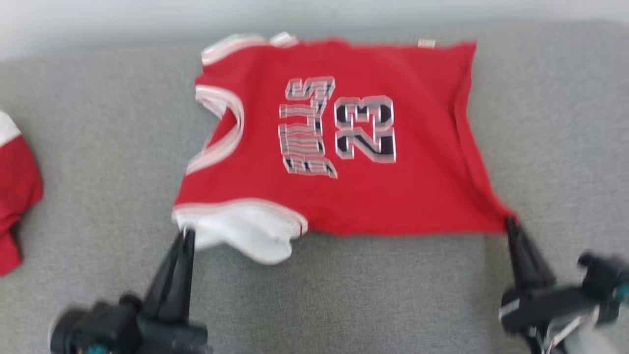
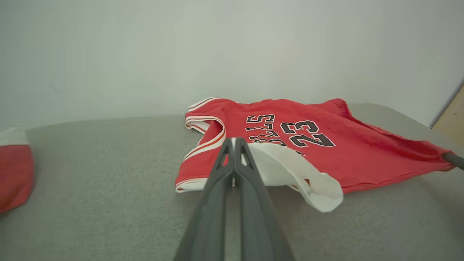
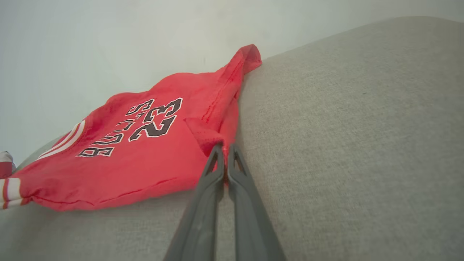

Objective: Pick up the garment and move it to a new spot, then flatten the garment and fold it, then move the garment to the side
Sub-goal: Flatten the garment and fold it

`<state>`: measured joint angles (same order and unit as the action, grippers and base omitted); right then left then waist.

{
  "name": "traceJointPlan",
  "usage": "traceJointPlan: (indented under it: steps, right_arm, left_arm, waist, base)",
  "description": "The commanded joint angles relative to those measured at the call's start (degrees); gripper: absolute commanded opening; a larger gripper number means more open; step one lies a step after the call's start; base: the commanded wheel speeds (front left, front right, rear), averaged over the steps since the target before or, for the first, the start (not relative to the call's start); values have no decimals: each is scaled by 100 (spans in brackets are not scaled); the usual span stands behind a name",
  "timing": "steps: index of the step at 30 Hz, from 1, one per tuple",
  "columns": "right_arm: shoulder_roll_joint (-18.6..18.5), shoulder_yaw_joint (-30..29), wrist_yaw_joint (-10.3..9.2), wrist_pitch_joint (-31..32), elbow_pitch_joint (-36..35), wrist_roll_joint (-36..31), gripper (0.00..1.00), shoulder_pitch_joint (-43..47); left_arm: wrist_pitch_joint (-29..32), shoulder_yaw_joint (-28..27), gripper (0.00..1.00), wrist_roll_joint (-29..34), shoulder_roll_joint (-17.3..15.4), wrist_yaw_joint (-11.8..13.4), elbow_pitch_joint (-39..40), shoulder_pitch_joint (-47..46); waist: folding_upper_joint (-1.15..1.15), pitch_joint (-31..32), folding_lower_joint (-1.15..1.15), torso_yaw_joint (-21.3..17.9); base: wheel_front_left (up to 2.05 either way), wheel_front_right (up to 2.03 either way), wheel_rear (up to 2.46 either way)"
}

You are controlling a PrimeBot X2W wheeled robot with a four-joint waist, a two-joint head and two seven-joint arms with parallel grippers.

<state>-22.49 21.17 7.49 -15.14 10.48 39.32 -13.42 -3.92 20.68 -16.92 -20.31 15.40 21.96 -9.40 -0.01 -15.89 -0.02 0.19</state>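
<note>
red jersey [image 1: 344, 147]: task garment, spread print-up across the upper centre of the head view on the grey cushion [image 1: 98, 123]; number and lettering readable, far edge close to the pale wall [image 1: 98, 19] along the top of the frame.
white lining [image 1: 250, 236]: turned out at the lower left corner of the jersey, drooping in a loose flap; not flat.
left gripper [image 1: 185, 235]: lower left of the head view, fingers pressed together on the white-trimmed corner; at mid-frame in the left wrist view, tips pinching the cloth.
right gripper [image 1: 511, 222]: lower right of the head view, clamped tight on the red hem corner; cloth drawn to a point at the tips, near edge pulled taut between the two corners and raised slightly off the cushion.
second red garment [image 1: 14, 187]: at the left edge of the frame, well apart, untouched.
step in hand: judged as flattening, both near corners held and stretched apart to smooth the body; possibly the start of a fold instead.
progress: fold and shift to the side not yet done.
next move: probably laying the near edge down flat, or carrying both corners toward the far edge at the top of the frame; calls for equal height and pace on both sides, with enough tension to tuck the lining flap under rather than bunch it.
</note>
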Motion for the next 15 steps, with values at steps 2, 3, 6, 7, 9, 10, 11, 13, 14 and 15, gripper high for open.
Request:
traceJointPlan:
  steps: [2,3,6,7,9,10,11,13,14,15]
  right_arm:
    - [95,-23,1,5,53,-98,0,382]
    - [140,-63,1,6,56,-116,0,527]
    - [225,-178,1,87,75,-315,0,964]
    - [273,-239,1,113,73,-349,0,1112]
    - [306,-409,1,197,44,-542,0,1370]
    - [361,-491,1,244,19,-614,0,1504]
    - [418,-564,1,308,-13,-687,0,1646]
    - [509,-737,1,434,-114,-818,0,1914]
    - [565,-818,1,498,-182,-880,0,2039]
    - [622,-888,1,574,-263,-942,0,2158]
  left_arm:
    - [111,-27,0,-197,-10,112,137,488]
    - [166,-18,0,-292,-4,146,193,672]
    - [309,-1,0,-503,33,276,353,1212]
    - [354,10,0,-556,27,300,395,1374]
    - [446,21,0,-677,15,376,500,1669]
    - [505,39,0,-723,-2,394,542,1812]
    - [555,50,0,-764,-16,434,592,1941]
    - [696,115,0,-841,-35,437,655,2155]
    - [754,146,0,-890,-39,449,688,2236]
    - [844,184,0,-954,-45,450,716,2328]
  waist:
    - [1,649,2,-30]
    - [1,741,2,-9]
    - [1,993,2,80]
    - [1,1082,2,121]
    - [1,1226,2,199]
    - [1,1307,2,236]
    - [1,1374,2,275]
    - [1,1491,2,355]
    - [1,1546,2,391]
    - [1,1569,2,412]
  base:
    - [0,0,0]
    - [0,0,0]
    - [0,0,0]
    - [0,0,0]
    - [0,0,0]
    - [0,0,0]
    - [0,0,0]
    - [0,0,0]
    - [0,0,0]
    - [0,0,0]
